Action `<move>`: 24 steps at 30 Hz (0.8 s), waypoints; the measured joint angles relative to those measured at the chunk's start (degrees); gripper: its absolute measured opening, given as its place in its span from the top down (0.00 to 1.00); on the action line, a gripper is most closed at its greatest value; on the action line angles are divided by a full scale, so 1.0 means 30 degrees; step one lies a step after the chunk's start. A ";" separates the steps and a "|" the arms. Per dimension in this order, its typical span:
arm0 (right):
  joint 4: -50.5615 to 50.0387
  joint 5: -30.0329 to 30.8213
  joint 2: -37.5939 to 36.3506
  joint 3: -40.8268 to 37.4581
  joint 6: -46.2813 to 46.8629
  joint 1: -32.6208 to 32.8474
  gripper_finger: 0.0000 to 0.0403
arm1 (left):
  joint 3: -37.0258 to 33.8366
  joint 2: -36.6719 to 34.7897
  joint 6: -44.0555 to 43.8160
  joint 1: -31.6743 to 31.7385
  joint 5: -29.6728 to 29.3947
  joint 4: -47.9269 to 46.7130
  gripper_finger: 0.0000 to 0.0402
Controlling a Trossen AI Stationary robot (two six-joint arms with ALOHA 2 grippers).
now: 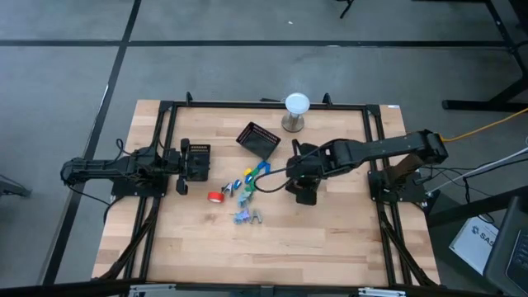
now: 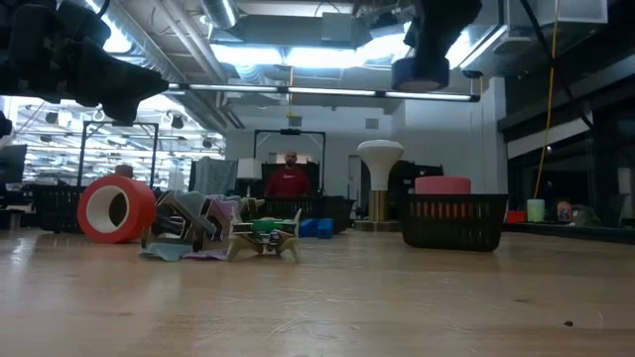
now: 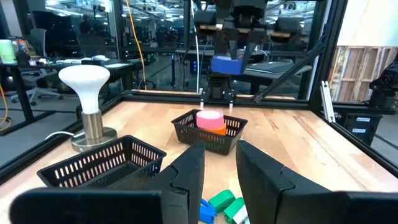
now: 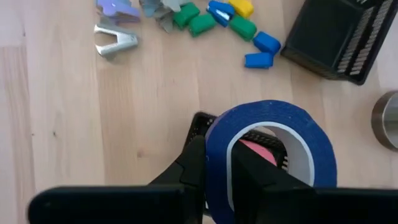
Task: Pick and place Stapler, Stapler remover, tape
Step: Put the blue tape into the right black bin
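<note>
Right end effector point(image 4: 227, 180) is closed on a blue tape roll point(image 4: 273, 152) above a basket point(image 3: 208, 134). Left end effector point(image 3: 217, 180) is parted, empty, over the bench point(image 1: 330, 239).

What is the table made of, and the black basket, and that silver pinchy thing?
The table looks like pale wood with a smooth finish; grain lines and plank seams show. The black basket seems to be plastic or coated wire mesh; its walls are thin slats with gaps, so which one is unclear. The silver pinchy thing looks like shiny bare metal, since it glints.
</note>
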 joint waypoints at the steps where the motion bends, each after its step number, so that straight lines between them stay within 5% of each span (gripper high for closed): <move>1: 0.0485 0.0000 -0.0320 -0.0674 0.0048 -0.0006 0.88 | 0.0000 -0.0002 0.0005 -0.0002 0.0000 0.0002 0.78; 12: 0.4358 -0.0289 -0.2830 -0.7566 0.2922 -0.0426 0.88 | 0.0000 0.0005 -0.0003 -0.0002 0.0000 -0.0005 0.78; 24: 0.6558 -0.0379 -0.2830 -0.9159 0.3433 -0.1233 0.88 | 0.0000 0.0005 0.0000 0.0003 0.0000 -0.0003 0.78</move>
